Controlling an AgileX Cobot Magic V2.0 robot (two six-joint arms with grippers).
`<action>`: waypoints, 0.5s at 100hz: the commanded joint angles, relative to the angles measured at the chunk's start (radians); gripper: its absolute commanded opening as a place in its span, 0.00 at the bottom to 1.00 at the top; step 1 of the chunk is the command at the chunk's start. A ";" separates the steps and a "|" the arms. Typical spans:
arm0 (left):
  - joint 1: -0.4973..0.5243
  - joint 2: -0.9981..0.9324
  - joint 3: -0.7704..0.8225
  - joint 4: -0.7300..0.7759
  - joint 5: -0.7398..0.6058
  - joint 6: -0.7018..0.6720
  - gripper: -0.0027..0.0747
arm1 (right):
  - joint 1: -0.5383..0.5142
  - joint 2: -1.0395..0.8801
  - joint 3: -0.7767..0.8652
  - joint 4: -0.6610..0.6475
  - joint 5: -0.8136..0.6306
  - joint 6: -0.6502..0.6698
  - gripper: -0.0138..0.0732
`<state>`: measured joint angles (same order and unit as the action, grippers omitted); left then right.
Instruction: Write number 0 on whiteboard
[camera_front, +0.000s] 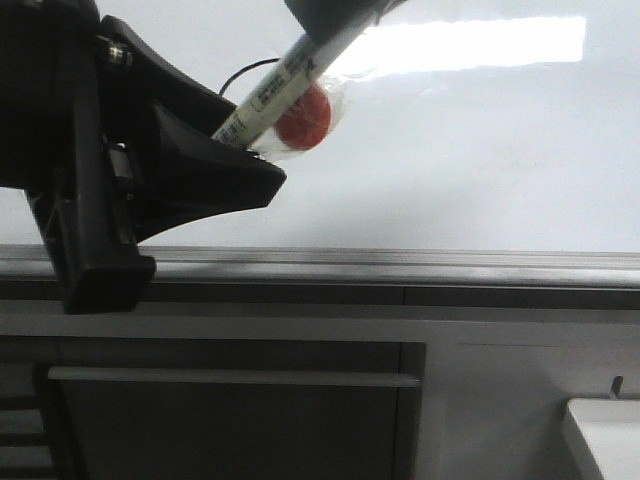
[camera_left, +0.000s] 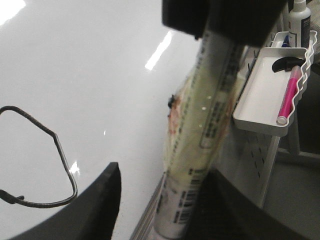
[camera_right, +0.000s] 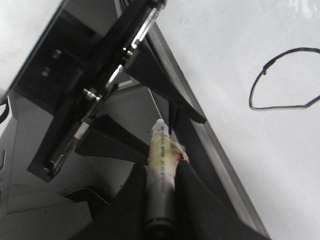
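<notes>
Right gripper (camera_right: 161, 195) clamped on a white marker (camera_front: 283, 85), left gripper (camera_front: 215, 160) spread wide beside its tip, black 0 (camera_right: 282, 80) drawn on the whiteboard (camera_front: 480, 150), seemingly closed, mostly hidden out front.

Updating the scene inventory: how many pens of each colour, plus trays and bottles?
white marker: 1
pink marker: 1
blue marker: 1
tray: 1
bottle: 1
Total: 5
</notes>
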<state>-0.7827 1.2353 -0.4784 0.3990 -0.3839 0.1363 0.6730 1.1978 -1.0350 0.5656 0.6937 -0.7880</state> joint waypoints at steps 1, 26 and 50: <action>0.001 -0.016 -0.032 -0.009 -0.080 -0.005 0.36 | 0.002 -0.026 -0.034 0.028 -0.056 -0.004 0.09; 0.001 -0.016 -0.032 0.051 -0.078 -0.005 0.01 | 0.002 -0.024 -0.034 0.028 -0.060 -0.004 0.08; 0.001 -0.016 -0.032 -0.046 -0.078 -0.010 0.01 | 0.000 -0.022 -0.034 0.018 -0.134 -0.004 0.57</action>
<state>-0.7827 1.2370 -0.4784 0.4452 -0.3814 0.1460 0.6739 1.1978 -1.0350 0.5678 0.6605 -0.7855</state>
